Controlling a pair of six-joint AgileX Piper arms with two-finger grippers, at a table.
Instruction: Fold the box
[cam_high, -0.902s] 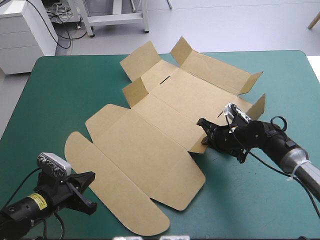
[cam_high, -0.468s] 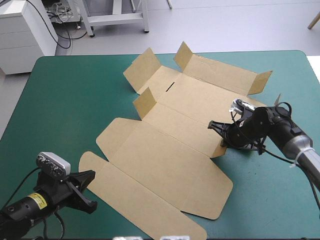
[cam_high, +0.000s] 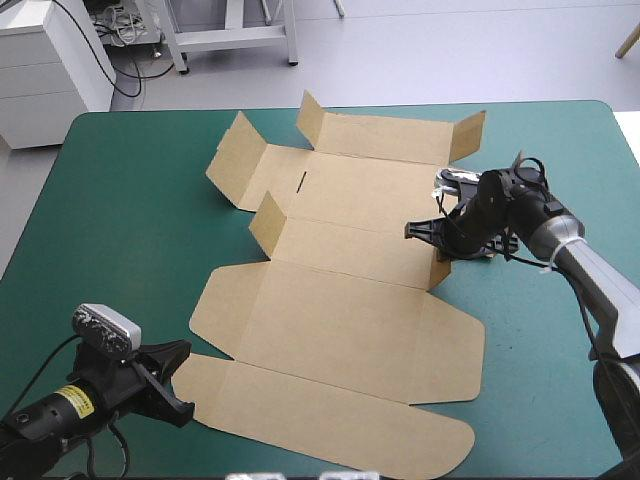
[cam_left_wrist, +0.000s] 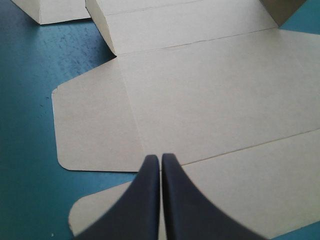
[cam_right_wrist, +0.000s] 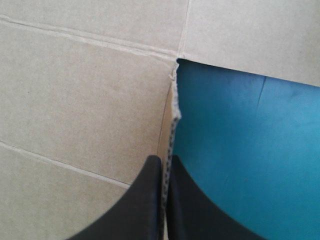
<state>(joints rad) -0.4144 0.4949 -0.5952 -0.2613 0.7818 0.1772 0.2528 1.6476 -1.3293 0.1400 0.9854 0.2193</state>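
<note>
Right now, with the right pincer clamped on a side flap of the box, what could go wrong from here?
1. The right pincer holds only the thin edge of the flap, whose corner looks ragged; a hard pull might tear it or slip off.
2. The box lies loose on the table, and the left pincer is shut, holding nothing; the whole sheet may slide instead of folding.

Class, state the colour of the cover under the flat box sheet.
The cover is plain teal-green, best seen in the high view.
</note>
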